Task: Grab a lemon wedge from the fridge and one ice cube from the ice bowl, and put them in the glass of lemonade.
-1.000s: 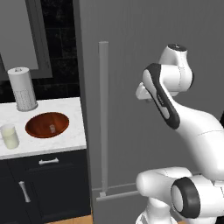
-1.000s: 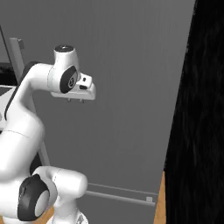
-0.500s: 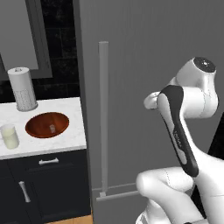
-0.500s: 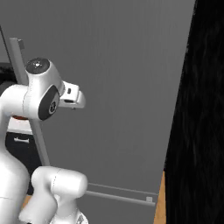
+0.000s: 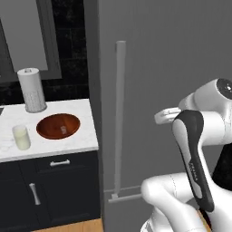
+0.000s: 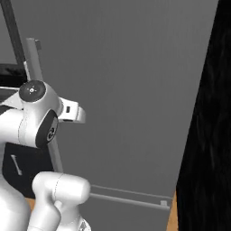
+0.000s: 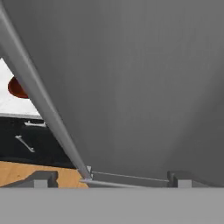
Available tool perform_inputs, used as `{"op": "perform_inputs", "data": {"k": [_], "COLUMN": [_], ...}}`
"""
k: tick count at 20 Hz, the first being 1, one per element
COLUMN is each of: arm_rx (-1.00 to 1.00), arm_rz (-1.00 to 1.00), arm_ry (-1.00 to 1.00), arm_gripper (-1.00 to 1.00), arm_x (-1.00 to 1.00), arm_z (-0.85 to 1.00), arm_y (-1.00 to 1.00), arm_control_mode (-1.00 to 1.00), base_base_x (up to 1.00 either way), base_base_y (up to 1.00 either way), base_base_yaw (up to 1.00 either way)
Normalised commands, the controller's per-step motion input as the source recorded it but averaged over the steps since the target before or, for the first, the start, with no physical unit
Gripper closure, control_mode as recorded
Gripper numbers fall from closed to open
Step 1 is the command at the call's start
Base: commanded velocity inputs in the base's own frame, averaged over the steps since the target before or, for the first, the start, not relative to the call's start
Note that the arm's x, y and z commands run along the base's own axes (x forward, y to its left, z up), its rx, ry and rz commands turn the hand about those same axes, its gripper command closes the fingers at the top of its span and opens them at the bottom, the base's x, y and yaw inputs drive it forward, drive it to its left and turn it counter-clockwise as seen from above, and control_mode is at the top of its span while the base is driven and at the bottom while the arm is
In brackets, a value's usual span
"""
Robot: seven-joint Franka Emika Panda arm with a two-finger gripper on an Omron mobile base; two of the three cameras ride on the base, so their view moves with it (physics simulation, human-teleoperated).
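Left base view shows the fridge (image 5: pixel 172 68) as a tall matte grey wall taking up the right two thirds of the picture, its door shut, with a long vertical bar handle (image 5: pixel 120 118) near the middle. At nine o'clock from the handle a white marble counter (image 5: pixel 86 136) sits over dark cabinets (image 5: pixel 50 190). On the counter the ice bowl (image 5: pixel 58 126) is a shallow reddish-brown dish with a small pale ice cube (image 5: pixel 62 130) lying inside it. The glass of lemonade (image 5: pixel 21 137) stands just beside the bowl at its eight o'clock, apart from it. A white roll on a grey holder (image 5: pixel 31 89) stands upright at the bowl's eleven o'clock.

Compared with a second ago, the white arm (image 5: pixel 199 149) has swung back toward three o'clock, away from the handle, and its elbow now sits lower and closer to the base.

Hand view looks along the gripper (image 7: pixel 109 179) at the grey door: its two dark fingertips (image 7: pixel 41 178) stand far apart at the bottom edge, spread wide, with nothing between them. A second ago they were closer together. The handle runs diagonally from eleven o'clock toward six, clear of both tips. The lemon wedge cannot be seen with the door shut.
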Motion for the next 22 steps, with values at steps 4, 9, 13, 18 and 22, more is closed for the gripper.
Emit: {"op": "perform_inputs", "data": {"k": [4, 9, 13, 18, 22], "arm_rx": [0.0, 0.0, 0.0, 0.0, 0.0], "arm_rz": [0.0, 0.0, 0.0, 0.0, 0.0], "arm_ry": [0.0, 0.0, 0.0, 0.0, 0.0], "arm_gripper": [-1.0, -1.0, -1.0, -1.0, -1.0], "arm_x": [0.0, 0.0, 0.0, 0.0, 0.0], "arm_z": [0.0, 0.0, 0.0, 0.0, 0.0], "arm_y": [0.0, 0.0, 0.0, 0.0, 0.0], "arm_control_mode": [1.0, 1.0, 1.0, 1.0, 1.0], "base_base_x": [-0.17, -0.12, -0.21, -0.63, -0.53], "base_base_y": [1.0, 0.72, 0.12, -0.09, 0.02], "base_base_yaw": [-0.17, -0.49, -0.51, -0.18, -0.06]}}
